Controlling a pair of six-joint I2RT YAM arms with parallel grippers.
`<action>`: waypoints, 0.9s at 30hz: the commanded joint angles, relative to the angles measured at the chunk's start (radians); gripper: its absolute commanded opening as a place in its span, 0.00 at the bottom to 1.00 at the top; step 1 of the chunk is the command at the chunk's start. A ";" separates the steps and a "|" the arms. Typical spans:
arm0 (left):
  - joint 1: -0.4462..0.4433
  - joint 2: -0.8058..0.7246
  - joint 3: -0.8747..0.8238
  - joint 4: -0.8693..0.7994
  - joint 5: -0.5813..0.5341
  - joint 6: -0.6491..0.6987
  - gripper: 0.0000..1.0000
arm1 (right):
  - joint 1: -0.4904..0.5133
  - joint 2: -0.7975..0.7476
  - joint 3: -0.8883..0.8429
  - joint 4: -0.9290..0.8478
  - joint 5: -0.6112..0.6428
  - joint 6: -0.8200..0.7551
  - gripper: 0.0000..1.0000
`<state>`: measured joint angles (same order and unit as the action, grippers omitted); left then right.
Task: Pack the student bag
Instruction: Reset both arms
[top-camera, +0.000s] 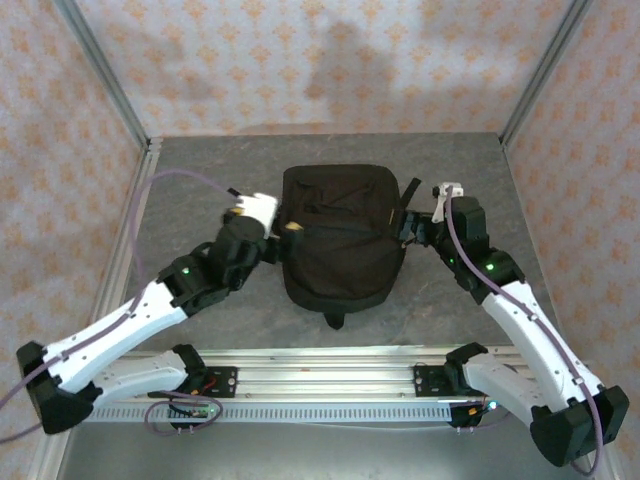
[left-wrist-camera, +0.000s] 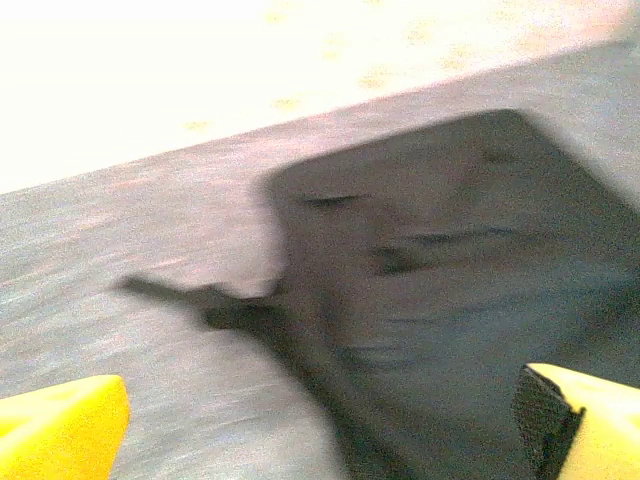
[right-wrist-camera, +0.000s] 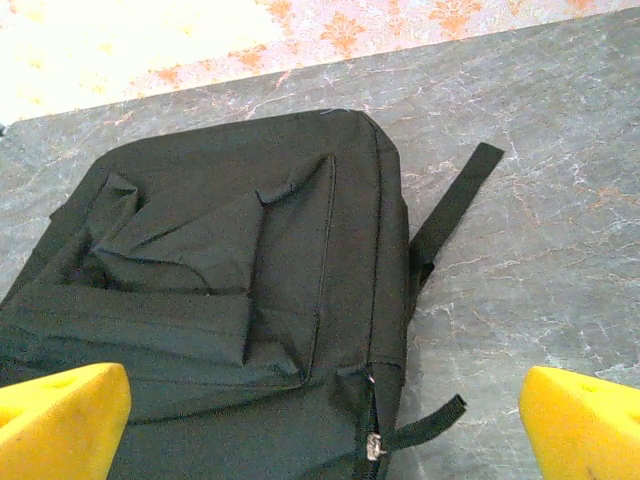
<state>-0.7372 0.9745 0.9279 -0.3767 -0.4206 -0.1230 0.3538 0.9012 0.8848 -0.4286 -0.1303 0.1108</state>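
Note:
The student bag (top-camera: 340, 245), a soft black backpack, lies flat in the middle of the table with its zippers closed. My left gripper (top-camera: 287, 231) sits at the bag's left edge, and my right gripper (top-camera: 408, 232) at its right edge. The left wrist view is blurred: the bag (left-wrist-camera: 450, 290) lies below the open left gripper (left-wrist-camera: 325, 440), whose yellow fingertips (left-wrist-camera: 60, 425) stand far apart. In the right wrist view the open right gripper (right-wrist-camera: 322, 430) hovers over the bag (right-wrist-camera: 220, 290), near a zipper pull (right-wrist-camera: 375, 447). Neither gripper holds anything.
The grey stone-patterned table (top-camera: 200, 180) is fenced by metal posts and patterned walls. A loose black strap (right-wrist-camera: 455, 205) trails off the bag's right side onto the table (right-wrist-camera: 540, 260), and a short webbing tab (right-wrist-camera: 425, 425) sticks out by the zipper.

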 joint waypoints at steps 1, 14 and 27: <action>0.169 -0.006 -0.146 0.098 -0.296 0.132 1.00 | 0.004 -0.006 0.038 -0.027 0.028 -0.070 0.99; 0.544 0.098 -0.632 0.834 0.038 0.123 1.00 | 0.004 0.155 -0.023 0.267 0.154 -0.221 0.99; 0.658 0.528 -0.518 1.161 0.220 0.135 1.00 | -0.208 0.247 -0.435 0.870 0.238 -0.157 1.00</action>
<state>-0.0841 1.5082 0.3981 0.6788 -0.2409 0.0086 0.1833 1.1164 0.5701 0.1684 0.1146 -0.0864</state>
